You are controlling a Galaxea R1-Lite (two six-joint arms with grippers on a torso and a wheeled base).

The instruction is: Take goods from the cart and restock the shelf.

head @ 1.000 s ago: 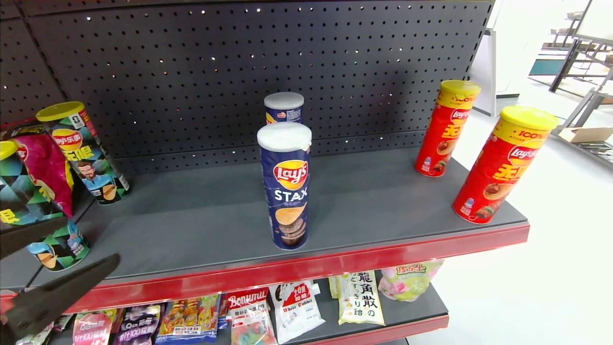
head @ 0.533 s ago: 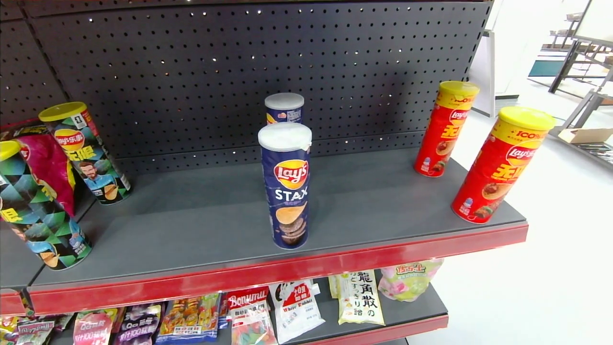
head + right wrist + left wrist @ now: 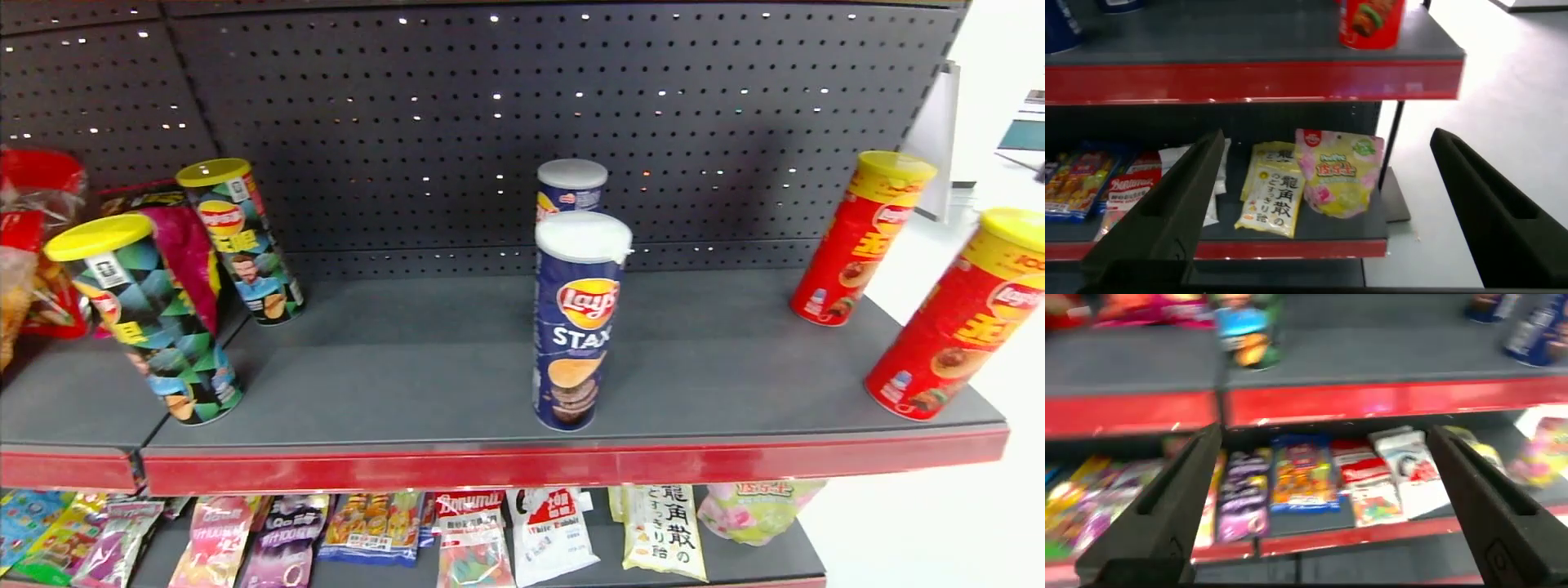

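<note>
A grey shelf board (image 3: 408, 384) with a red front edge holds a tall blue chip can (image 3: 578, 327) near the front and a second blue can (image 3: 571, 186) right behind it. Two red cans with yellow lids (image 3: 861, 237) (image 3: 947, 318) stand at the right end. Two patterned cans with yellow lids (image 3: 147, 327) (image 3: 241, 241) stand at the left. My left gripper (image 3: 1323, 437) is open and holds nothing, in front of the lower shelf's snack bags (image 3: 1302, 474). My right gripper (image 3: 1329, 139) is open and holds nothing, below the shelf's right end, facing a yellow bag (image 3: 1274, 188).
A black pegboard wall (image 3: 490, 122) backs the shelf. Red and pink bags (image 3: 49, 269) crowd the neighbouring board at far left. Snack bags (image 3: 473, 535) fill the lower shelf. Bare board lies between the blue cans and the cans on either side. White floor (image 3: 939, 523) opens to the right.
The head camera has turned left, so the whole picture shifted right. The dark fingers seen at the lower left one second ago have left the head view.
</note>
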